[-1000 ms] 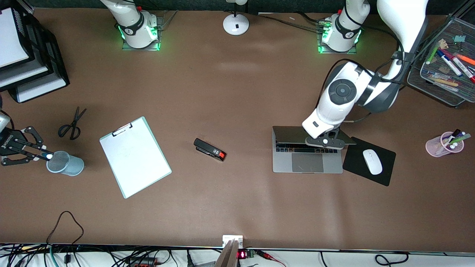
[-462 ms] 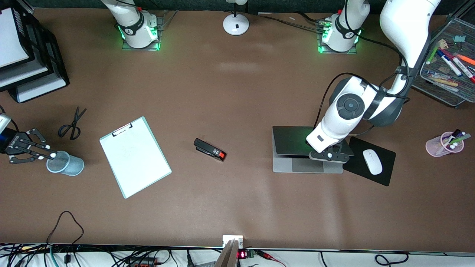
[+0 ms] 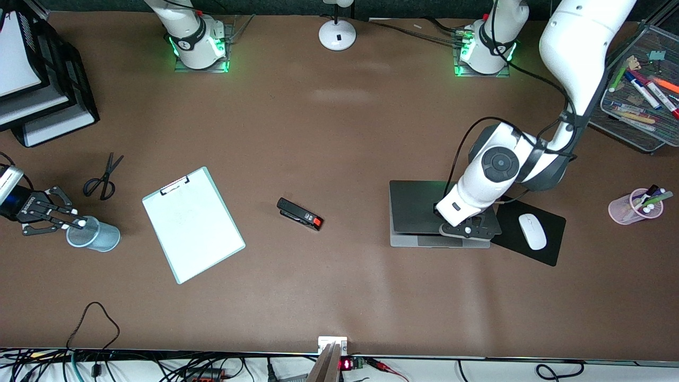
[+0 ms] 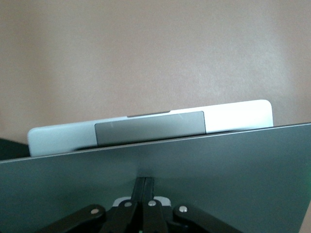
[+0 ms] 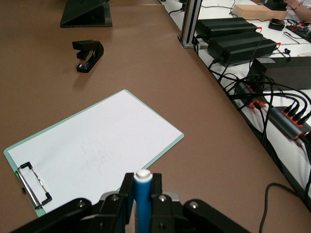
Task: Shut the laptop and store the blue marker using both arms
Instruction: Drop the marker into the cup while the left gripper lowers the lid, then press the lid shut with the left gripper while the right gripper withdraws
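The silver-grey laptop lies toward the left arm's end of the table. Its dark lid is lowered only partway to the base, and a strip of palm rest shows at the edge nearer the front camera. My left gripper is shut and presses on top of the lid. In the left wrist view the gripper rests on the lid, with the trackpad showing past it. My right gripper is shut on the blue marker at the rim of a blue-grey cup. In the right wrist view the marker points white end out between the fingers.
A black mouse pad with a white mouse lies beside the laptop. A pink marker cup and a wire tray are at the left arm's end. A stapler, clipboard, scissors and paper trays are elsewhere.
The left gripper has pushed the laptop lid further down, but not yet almost shut. The right gripper has moved a little with the marker toward the cup.
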Controlling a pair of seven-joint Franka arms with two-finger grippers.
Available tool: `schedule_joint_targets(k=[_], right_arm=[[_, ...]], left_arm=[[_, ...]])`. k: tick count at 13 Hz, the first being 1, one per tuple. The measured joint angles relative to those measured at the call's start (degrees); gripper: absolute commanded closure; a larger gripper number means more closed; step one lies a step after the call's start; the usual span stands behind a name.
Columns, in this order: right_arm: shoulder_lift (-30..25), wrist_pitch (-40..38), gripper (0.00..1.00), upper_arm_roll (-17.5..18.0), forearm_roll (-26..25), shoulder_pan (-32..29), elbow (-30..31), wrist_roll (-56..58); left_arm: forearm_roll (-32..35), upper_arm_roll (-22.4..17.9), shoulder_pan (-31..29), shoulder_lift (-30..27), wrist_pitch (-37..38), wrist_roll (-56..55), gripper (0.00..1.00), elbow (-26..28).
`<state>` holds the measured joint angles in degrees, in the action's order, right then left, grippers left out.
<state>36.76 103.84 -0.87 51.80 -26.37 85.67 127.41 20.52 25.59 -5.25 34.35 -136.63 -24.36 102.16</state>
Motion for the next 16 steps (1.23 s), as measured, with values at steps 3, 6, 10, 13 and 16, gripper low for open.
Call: schedule_joint_targets(k=[3,6,10,13,16], right_arm=[[0.47,0.0,0.0,0.0,0.08,-0.27,-0.02,0.19],[0.43,0.0,0.0,0.0,0.11,-0.76,-0.4,-0.04],[-0.63,-0.1,0.0,0.26,-2.27,-0.38,-1.34,-7.01],[-2.56,-0.14,0.0,0.72,-10.14,1.91,-5.24,-20.28],[-5.43,-0.76,0.0,1.01,-19.54,4.79,-8.73,-34.28]], left_arm=[[3.71,-1.13,-0.06,2.99,-4.62,0.44,1.0,-0.06],[7.6,-1.53,-0.09,5.95,-7.58,0.41,1.0,-0.16],[7.67,-1.54,-0.08,6.49,-8.04,0.41,1.0,-0.46],[7.67,-1.54,-0.09,6.49,-8.04,0.41,1.0,-0.73],[7.68,-1.38,-0.2,5.57,-4.91,0.41,1.0,-2.14]])
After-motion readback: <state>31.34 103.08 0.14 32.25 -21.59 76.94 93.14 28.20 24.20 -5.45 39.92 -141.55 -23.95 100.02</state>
